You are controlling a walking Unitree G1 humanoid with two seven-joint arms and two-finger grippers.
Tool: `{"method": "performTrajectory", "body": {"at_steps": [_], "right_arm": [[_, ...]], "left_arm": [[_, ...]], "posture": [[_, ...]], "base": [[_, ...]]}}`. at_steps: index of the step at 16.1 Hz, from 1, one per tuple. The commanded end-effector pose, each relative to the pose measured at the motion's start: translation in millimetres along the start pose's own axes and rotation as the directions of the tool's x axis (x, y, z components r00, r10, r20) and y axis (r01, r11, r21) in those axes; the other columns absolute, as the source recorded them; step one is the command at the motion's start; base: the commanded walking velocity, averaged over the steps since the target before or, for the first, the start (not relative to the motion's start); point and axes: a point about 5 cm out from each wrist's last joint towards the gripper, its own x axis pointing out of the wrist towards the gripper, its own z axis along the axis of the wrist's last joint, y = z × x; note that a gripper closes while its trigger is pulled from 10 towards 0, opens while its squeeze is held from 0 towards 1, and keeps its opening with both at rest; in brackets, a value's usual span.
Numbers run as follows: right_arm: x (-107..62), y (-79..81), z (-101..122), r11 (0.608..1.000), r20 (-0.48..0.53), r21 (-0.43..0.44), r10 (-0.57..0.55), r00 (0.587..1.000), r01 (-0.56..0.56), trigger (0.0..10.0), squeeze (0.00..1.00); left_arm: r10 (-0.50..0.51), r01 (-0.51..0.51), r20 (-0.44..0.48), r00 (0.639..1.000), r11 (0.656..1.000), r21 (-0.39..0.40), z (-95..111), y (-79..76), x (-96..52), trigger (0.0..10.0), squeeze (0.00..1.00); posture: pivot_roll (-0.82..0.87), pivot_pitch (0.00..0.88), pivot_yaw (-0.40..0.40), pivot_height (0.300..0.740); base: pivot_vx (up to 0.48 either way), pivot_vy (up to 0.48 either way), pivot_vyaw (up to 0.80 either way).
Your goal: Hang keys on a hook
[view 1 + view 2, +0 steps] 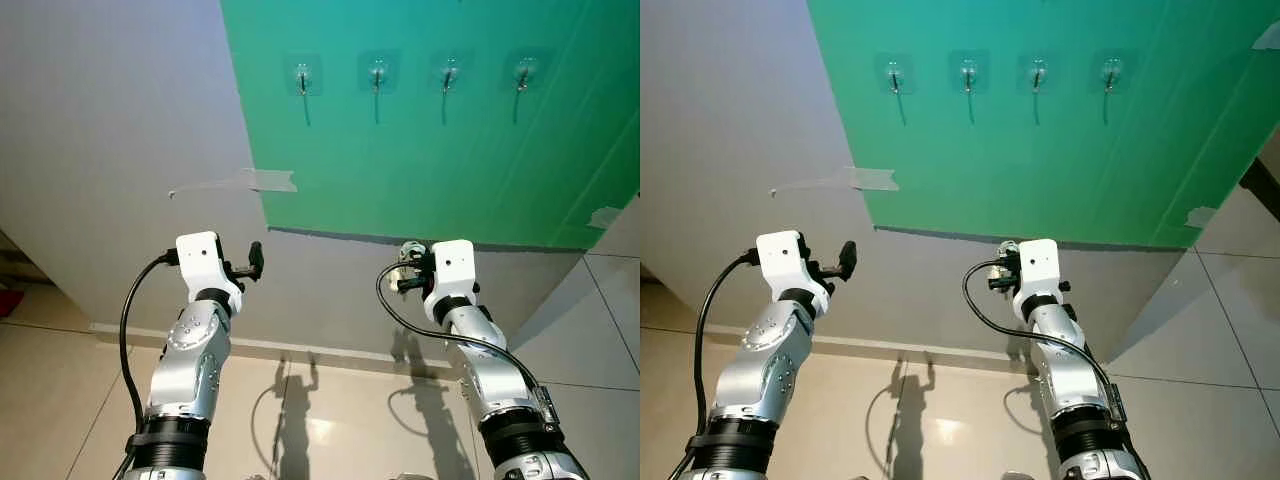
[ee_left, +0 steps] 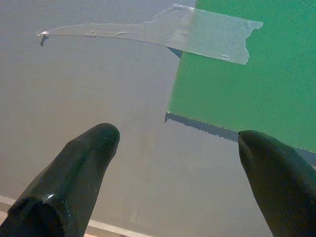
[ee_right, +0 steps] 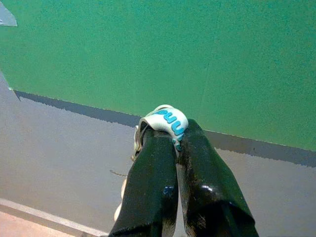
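Right gripper jaws clamp keys; left gripper jaws wide, empty.

Green board: matt, paper-like. Hooks: shiny metal on clear plastic pads. Tape: translucent, slightly wrinkled. Wall: smooth matt grey. Floor: glossy tile. Right gripper fingers: glossy black plastic

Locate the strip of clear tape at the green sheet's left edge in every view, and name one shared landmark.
Left eye view: tape strip, left of centre, above the left end effector.
Right eye view: centre-left, same edge.
Left wrist view: across the top, above both fingers.
Right wrist view: cannot tell; a scrap of tape sits at the upper corner.
Landmark: green sheet's lower-left corner.
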Motion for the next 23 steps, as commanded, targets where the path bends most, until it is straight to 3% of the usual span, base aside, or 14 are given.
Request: {"method": "performTrajectory", "body": {"at_steps": [1,9,15,23], "right_arm": [[2.0,1.2,3,1.0,0.003,-0.002,0.002,1.0,-0.002,10.0,0.0],[-0.6,3.3,4,1.0,0.006,-0.001,0.003,1.0,-0.003,10.0,0.0],[8.8,0.3,20,1.0,0.043,-0.002,0.006,0.999,-0.006,10.0,0.0],[9.0,5.7,17,1.0,0.03,-0.002,0.011,0.999,-0.011,10.0,0.0]], "left_arm": [[-0.003,0.003,0.004,1.0,1.0,0.016,4,-1.0,3.1,10.0,0.0],[-0.008,0.008,0.001,1.0,1.0,0.027,3,-0.3,1.3,10.0,0.0],[-0.009,0.009,0.004,1.0,0.999,0.038,4,-2.2,3.3,10.0,0.0],[-0.008,0.008,0.0,1.0,0.999,0.05,5,-0.3,3.5,10.0,0.0]], "posture": [[-0.19,0.0,0.082,0.74],[-0.19,0.0,0.085,0.74],[-0.19,0.0,0.083,0.74],[-0.18,0.0,0.084,0.74]], "base": [[0.0,0.0,0.0],[0.0,0.0,0.0],[0.0,0.0,0.0],[0.0,0.0,0.0]]}}
